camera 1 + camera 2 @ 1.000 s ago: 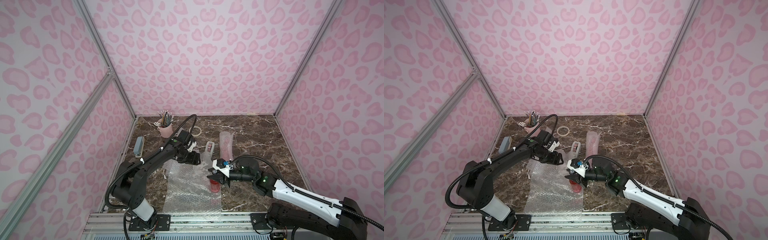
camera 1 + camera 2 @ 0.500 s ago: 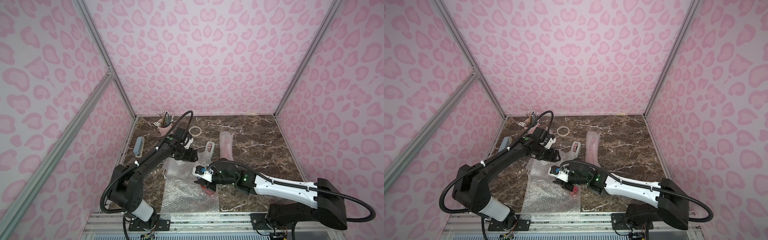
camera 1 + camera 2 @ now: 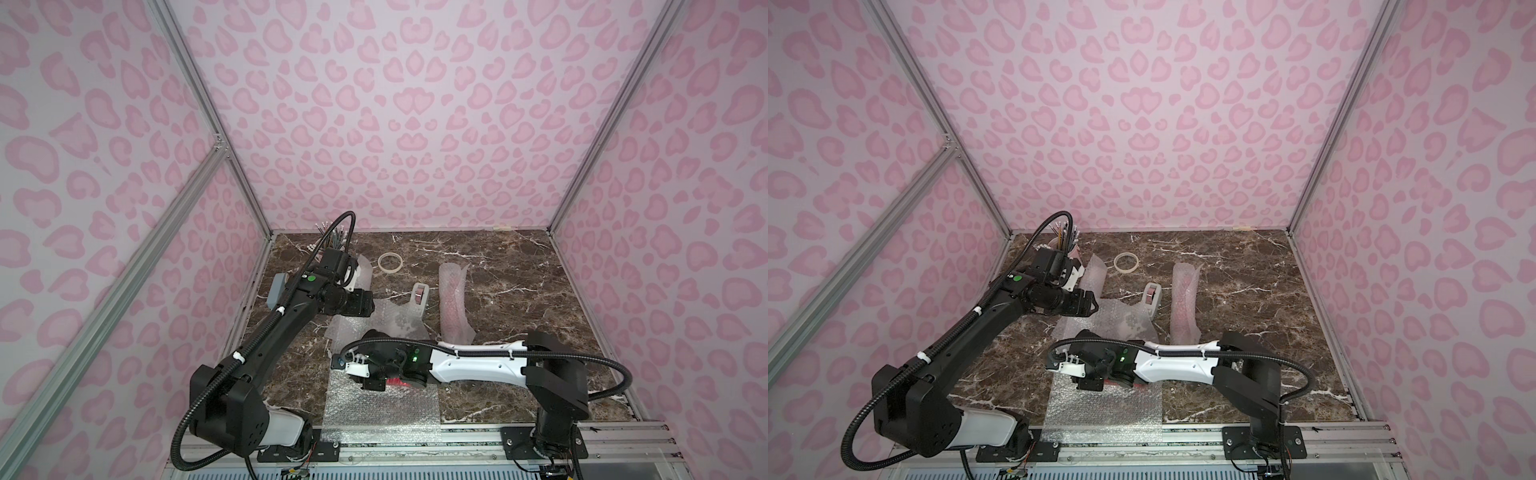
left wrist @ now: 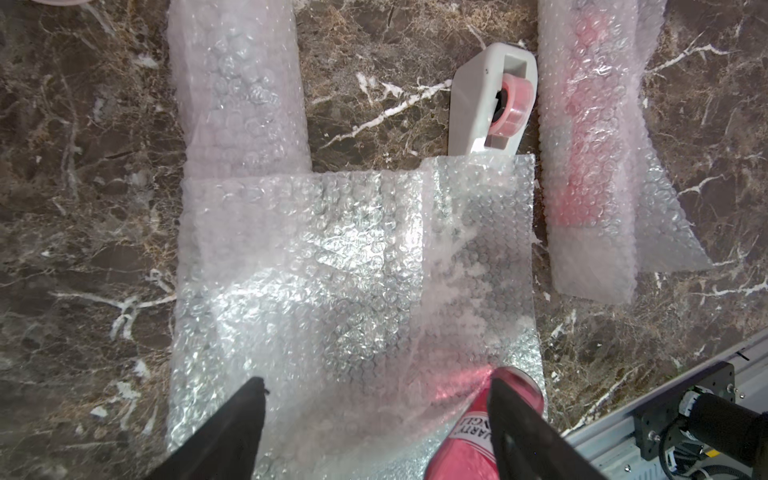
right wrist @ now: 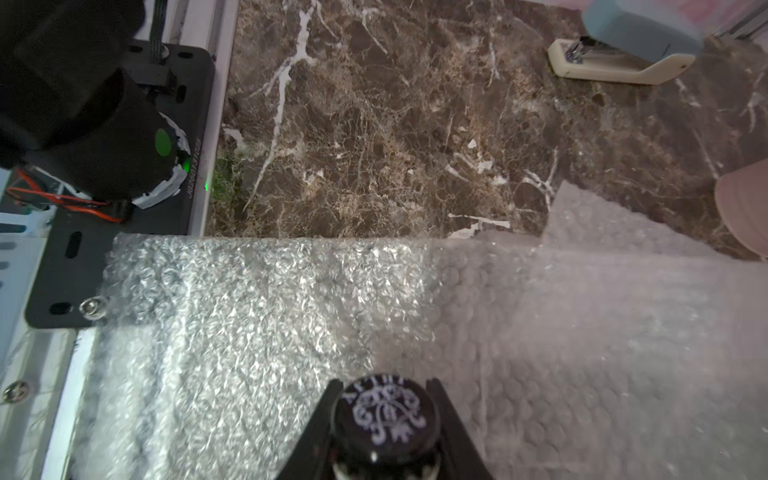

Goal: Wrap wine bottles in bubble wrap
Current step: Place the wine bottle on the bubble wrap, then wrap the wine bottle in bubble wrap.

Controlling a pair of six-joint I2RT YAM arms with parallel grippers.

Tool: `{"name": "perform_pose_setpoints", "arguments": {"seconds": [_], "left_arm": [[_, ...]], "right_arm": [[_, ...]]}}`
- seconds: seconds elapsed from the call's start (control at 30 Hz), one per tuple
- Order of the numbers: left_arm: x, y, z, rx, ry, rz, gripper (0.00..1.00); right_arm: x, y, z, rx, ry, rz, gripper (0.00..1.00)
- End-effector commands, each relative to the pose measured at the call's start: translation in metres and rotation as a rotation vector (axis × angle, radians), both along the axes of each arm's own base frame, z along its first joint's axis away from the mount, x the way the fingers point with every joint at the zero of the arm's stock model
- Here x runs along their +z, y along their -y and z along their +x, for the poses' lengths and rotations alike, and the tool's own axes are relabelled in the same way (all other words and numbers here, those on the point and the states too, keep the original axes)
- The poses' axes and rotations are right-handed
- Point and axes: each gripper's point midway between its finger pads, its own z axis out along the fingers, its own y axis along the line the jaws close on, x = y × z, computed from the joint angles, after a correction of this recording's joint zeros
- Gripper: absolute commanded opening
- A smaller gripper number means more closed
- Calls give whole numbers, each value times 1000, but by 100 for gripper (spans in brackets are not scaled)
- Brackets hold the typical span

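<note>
Two arms meet above a flat bubble wrap sheet (image 3: 374, 419) that lies at the near edge of the desk (image 3: 519, 282) and overhangs it in both top views. There the right tool (image 3: 374, 383) is low over the sheet, and a pink bottle (image 3: 398, 381) shows red under that arm. The left tool (image 3: 367, 307) hovers farther back over a second sheet (image 3: 392, 323). Toward the far edge lie a wrapped bottle (image 3: 453, 291), a tape dispenser (image 3: 419, 297) and a tape ring (image 3: 390, 262). From the left wrist, the left tool (image 4: 376, 382) stands wide open with nothing between its fingers (image 4: 232, 428), above the overlapping sheets, and the pink bottle (image 4: 465, 444) sits partly behind one finger. From the right wrist, the right tool (image 5: 384, 386) is clamped on the bottle's top end, with its dark cap (image 5: 384, 411) between the fingers. The sheet (image 5: 249, 311) spreads beyond, and a stapler (image 5: 615, 62) lies near the top right corner.
</note>
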Motion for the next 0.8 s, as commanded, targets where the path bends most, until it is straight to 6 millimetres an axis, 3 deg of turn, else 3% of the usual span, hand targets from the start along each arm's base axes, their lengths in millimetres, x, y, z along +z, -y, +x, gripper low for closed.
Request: {"name": "perform_pose_setpoints", "arguments": {"seconds": [0.0, 0.1, 0.3, 0.43, 0.5, 0.63, 0.7, 0.77], "left_arm": [[-2, 0, -8, -24, -24, -10, 85], [-9, -1, -12, -28, -46, -2, 86], [-16, -2, -17, -38, -62, -2, 87], [-18, -2, -17, -42, -65, 0, 88], [-19, -2, -18, -44, -69, 1, 88], [-20, 0, -17, -51, -77, -4, 88], [-20, 1, -17, -58, -82, -12, 88], [-20, 3, -18, -62, -86, -18, 88]], "right_arm": [[-15, -10, 3, -1, -21, -10, 15], [-28, -17, 8, 0, -24, -14, 19], [-45, -17, 5, 28, -46, -29, 44], [-22, -6, 10, 10, -32, 16, 60], [-2, 3, 7, 17, -24, 52, 63], [32, 28, -26, 122, -68, 129, 61], [34, 43, -49, 187, -95, 135, 58], [23, 57, -71, 240, -122, 113, 58]]}}
